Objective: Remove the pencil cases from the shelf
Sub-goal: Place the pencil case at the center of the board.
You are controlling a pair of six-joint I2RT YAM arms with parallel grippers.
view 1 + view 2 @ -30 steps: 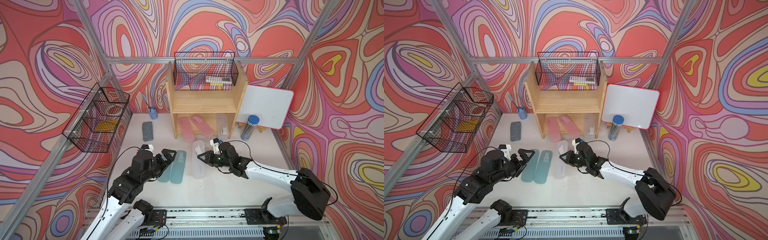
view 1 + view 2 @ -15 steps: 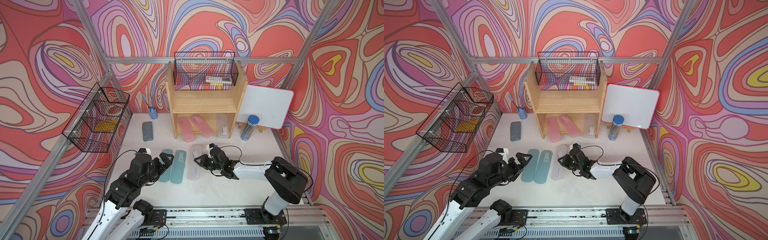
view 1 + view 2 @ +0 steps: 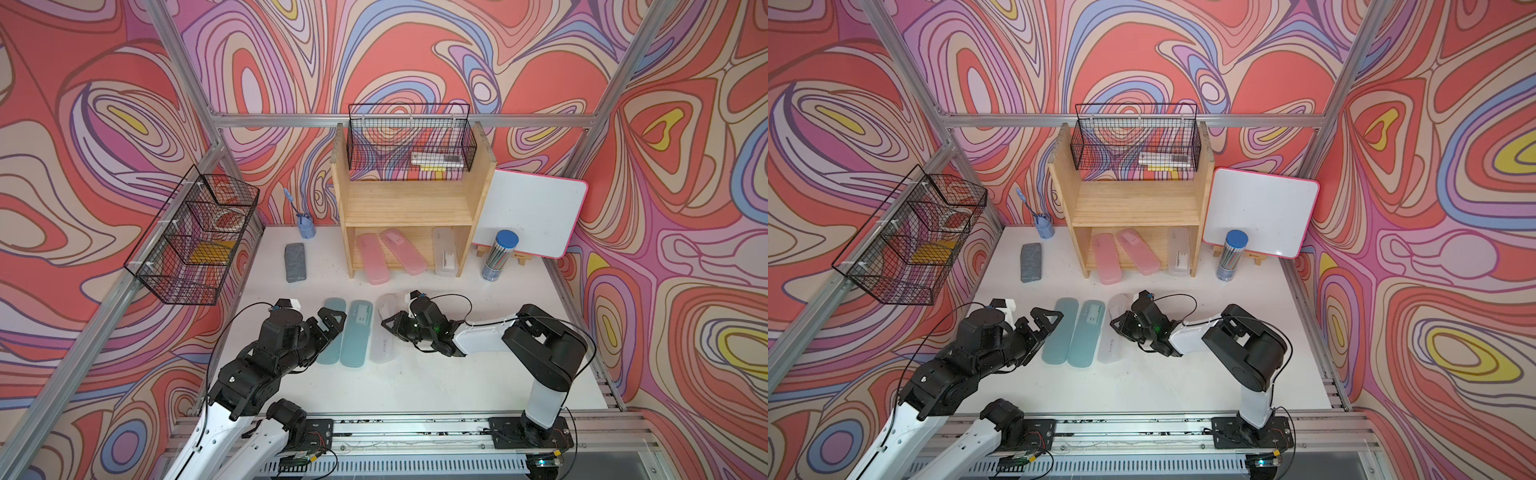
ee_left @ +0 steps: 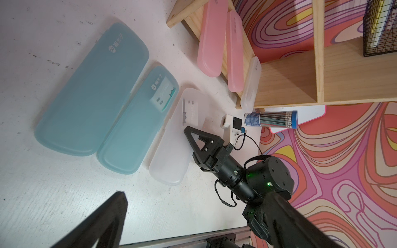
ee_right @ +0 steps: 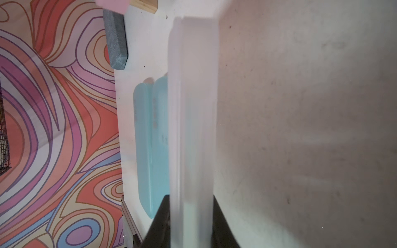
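Note:
The wooden shelf [image 3: 409,208] stands at the back. On its lower tier lie two pink pencil cases [image 3: 372,257] [image 3: 403,249] and a frosted clear one [image 3: 445,253]. Two teal cases [image 3: 330,332] [image 3: 357,332] lie side by side on the white table. Right of them is another frosted clear case [image 3: 384,332] [image 5: 193,128]. My right gripper [image 3: 388,324] [image 5: 191,219] is shut on its right long edge. It sits at table level; I cannot tell whether it touches. My left gripper [image 3: 332,320] [image 3: 1046,318] hangs open over the left teal case's near-left edge, holding nothing.
A grey eraser block [image 3: 295,262] and a blue pen cup [image 3: 306,226] sit left of the shelf. A pencil cylinder [image 3: 498,255] and a whiteboard [image 3: 532,216] stand to its right. Black wire baskets hang above the shelf [image 3: 409,141] and on the left frame [image 3: 191,241].
The right arm has folded back toward its base, bringing the clear case slightly nearer the front beside the teal cases. The left gripper has drawn back a little and stays open.

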